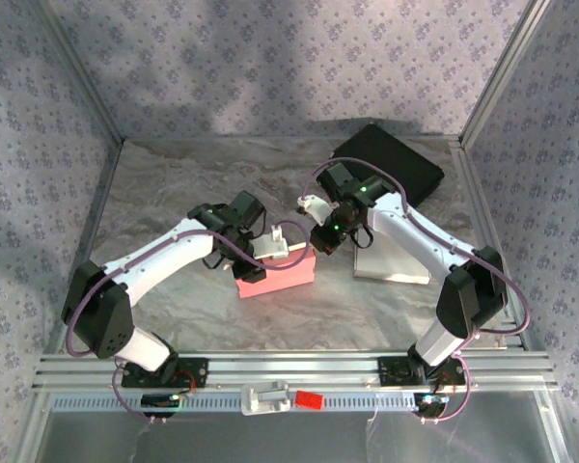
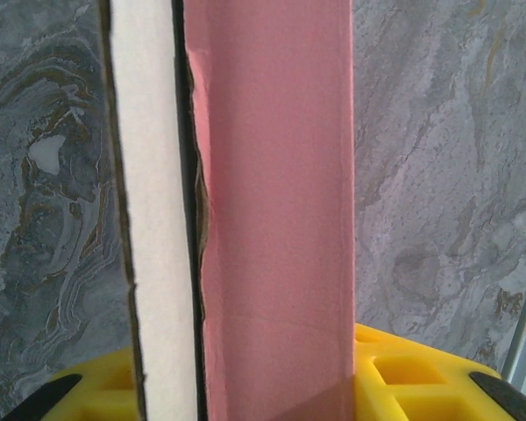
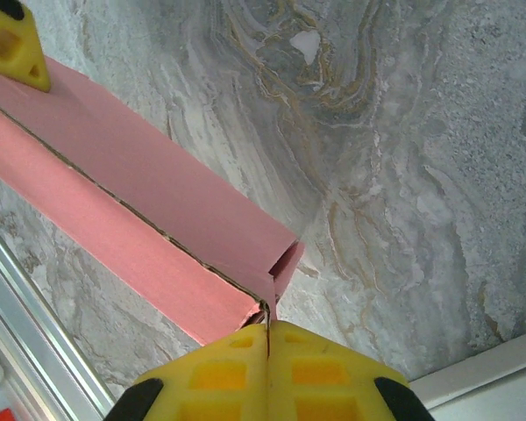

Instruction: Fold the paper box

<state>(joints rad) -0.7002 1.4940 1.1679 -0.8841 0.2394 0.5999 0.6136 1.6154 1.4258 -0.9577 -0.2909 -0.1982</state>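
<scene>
Top external: pink paper box (image 1: pixel 278 275) lies mid-worktop (image 1: pixel 174 183), between both arms. My left fingers (image 2: pixel 421 381) straddle its end, seemingly clamping it, white flap (image 2: pixel 153 219) alongside. My right fingers (image 3: pixel 333 373) are pressed together at its corner; I can't tell whether cardboard is pinched.

No readable text, labels or numbers anywhere.
</scene>
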